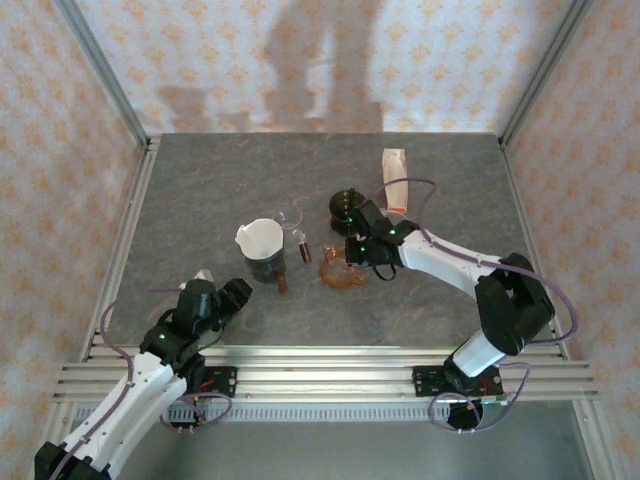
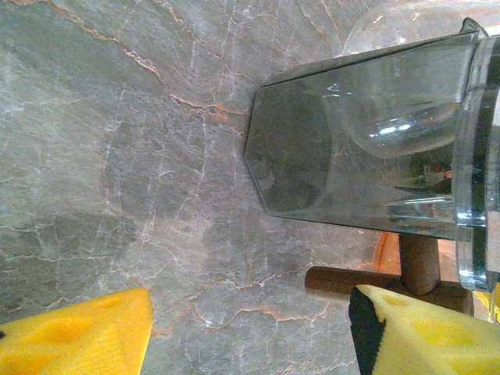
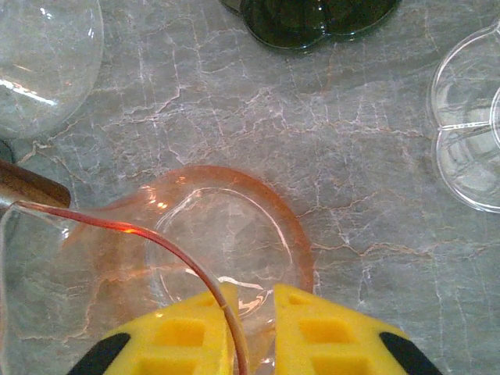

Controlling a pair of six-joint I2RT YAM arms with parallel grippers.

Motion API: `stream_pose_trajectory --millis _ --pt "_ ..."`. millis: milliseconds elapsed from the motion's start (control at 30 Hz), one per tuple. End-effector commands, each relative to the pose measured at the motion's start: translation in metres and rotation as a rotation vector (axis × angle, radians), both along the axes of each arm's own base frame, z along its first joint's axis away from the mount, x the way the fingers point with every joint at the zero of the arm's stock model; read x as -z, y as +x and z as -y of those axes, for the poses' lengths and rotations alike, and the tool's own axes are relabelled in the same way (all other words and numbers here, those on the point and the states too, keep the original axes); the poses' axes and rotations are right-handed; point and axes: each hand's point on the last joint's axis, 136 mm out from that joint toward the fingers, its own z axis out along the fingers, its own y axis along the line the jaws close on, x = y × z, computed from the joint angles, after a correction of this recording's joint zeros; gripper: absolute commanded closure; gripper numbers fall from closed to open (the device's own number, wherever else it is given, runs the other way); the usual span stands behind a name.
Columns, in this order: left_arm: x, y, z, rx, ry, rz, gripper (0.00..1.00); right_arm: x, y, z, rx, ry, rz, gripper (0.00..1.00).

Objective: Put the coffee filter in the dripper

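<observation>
Left gripper [image 2: 250,328]: hovering low over the marbled table [image 1: 200,190], yellow fingers [image 2: 86,336] standing wide apart, nothing between them. It is pointing at the smoky glass dripper [image 2: 351,148] just ahead, not touching it.

Coffee filter [image 1: 258,237]: white paper cone, sitting mouth-up at the top of the dripper in the overhead view; cannot tell whether it is fully seated.

Wooden handle [image 1: 283,281] is sticking out on the dripper's right side. A clear glass piece [image 1: 292,216] is lying just behind.

Orange glass vessel [image 3: 226,234]: resting on the table right of the dripper, near but apart.

Right gripper [image 3: 254,328]: closing around the orange vessel's thin rim, the two pads still a little apart.

Dark green glass [image 1: 345,204] is sitting just behind that gripper. A paper packet [image 1: 395,180] is lying farther back and right.
</observation>
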Motion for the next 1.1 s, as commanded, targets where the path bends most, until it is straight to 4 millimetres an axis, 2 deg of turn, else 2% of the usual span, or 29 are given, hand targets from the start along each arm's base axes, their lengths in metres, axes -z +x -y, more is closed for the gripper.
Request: stream_pose_trajectory --millis 0,100,267,467,633,800,1067 --pt "-0.001 0.003 0.002 0.028 0.012 0.02 0.34 0.0 -0.014 0.004 -0.035 -0.048 -0.018 0.86" --pt "0.002 0.005 0.003 0.032 0.016 0.015 0.39 -0.006 -0.02 0.005 -0.053 -0.066 -0.009 0.89" --pt "0.003 0.016 0.013 0.039 -0.005 0.044 0.55 -0.013 -0.03 0.007 -0.065 -0.064 0.0 0.9" --pt "-0.007 0.036 0.03 0.044 -0.038 0.135 0.73 -0.019 -0.035 0.008 -0.059 -0.047 0.012 0.92" --pt "-0.009 0.046 0.043 0.045 -0.09 0.182 0.99 -0.02 -0.037 0.011 -0.056 -0.054 0.014 0.92" --pt "-0.001 0.049 0.045 0.031 -0.114 0.19 1.0 -0.022 -0.036 0.013 -0.053 -0.059 0.024 0.92" --pt "-0.004 0.06 0.049 0.014 -0.148 0.242 1.0 -0.024 -0.037 0.014 -0.046 -0.053 0.029 0.93"
